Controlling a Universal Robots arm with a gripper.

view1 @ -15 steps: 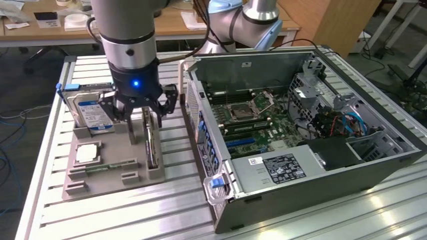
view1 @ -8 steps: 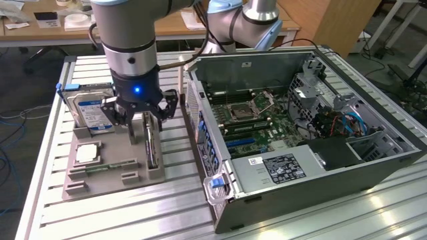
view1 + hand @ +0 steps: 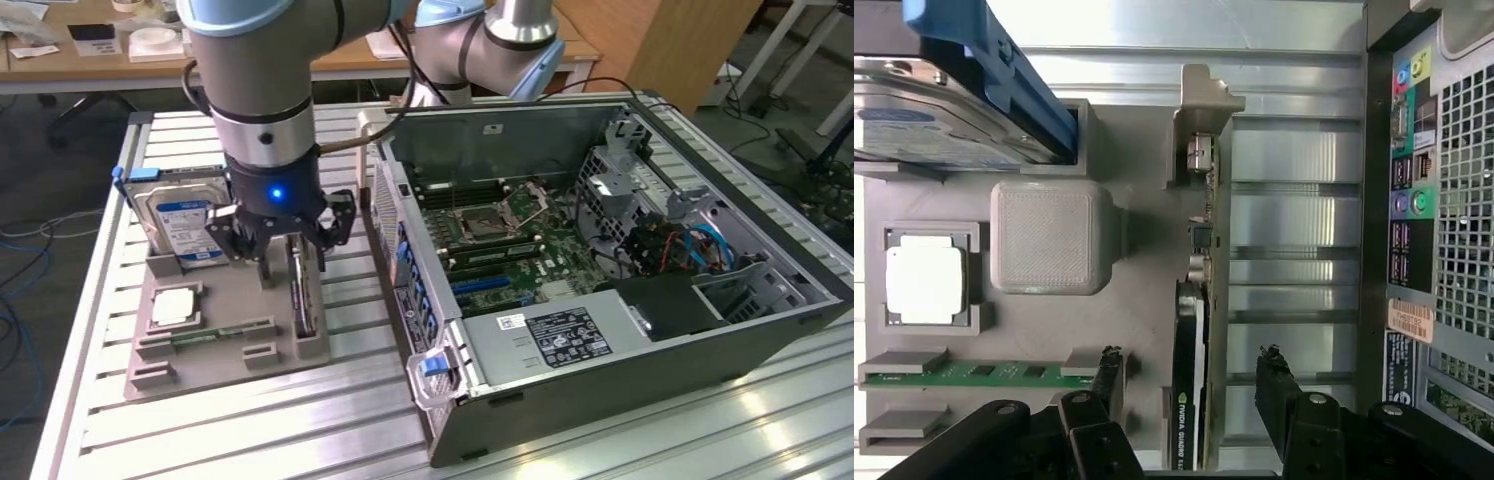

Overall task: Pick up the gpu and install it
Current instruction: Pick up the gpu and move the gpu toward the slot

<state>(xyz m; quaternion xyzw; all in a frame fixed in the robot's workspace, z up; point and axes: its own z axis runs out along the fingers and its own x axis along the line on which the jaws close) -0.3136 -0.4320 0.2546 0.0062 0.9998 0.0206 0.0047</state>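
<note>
1. Silver slatted aluminium table [image 3: 267,430], bearing every item. In the exterior view, pale wooden desks [image 3: 667,40] stand beyond it at twelve o'clock, and blue cables [image 3: 20,250] lie on the grey floor at nine o'clock.
2. One grey moulded plastic holder tray [image 3: 220,375], on the table's nine-o'clock half.
3. One black tower computer case [image 3: 641,330], side panel off, lying just beside the tray at its three o'clock. One green motherboard [image 3: 501,245] is exposed inside.
4. One gpu [image 3: 1188,340], a thin dark circuit card with a black cooler. It stands on its long edge in a slot along the tray's three-o'clock side, the side nearest the case, and is not installed.
5. One boxy metal hard drive [image 3: 184,225] with a blue-white label, upright at the tray's eleven o'clock.
6. One square silver processor [image 3: 174,306], flat in a pocket at nine o'clock of the gpu.
7. One narrow green memory stick [image 3: 200,340], seated between grey blocks at the tray's seven o'clock.
8. One robot arm [image 3: 267,90], silver tube with pale blue joint caps. The wrist points straight down over the tray, with a blue lamp lit above the gripper.
9. One black two-fingered gripper [image 3: 287,250], jaws spread wide. Its fingers [image 3: 1104,375] stand one on each side of the gpu, both clear of it, and nothing is gripped.
</note>
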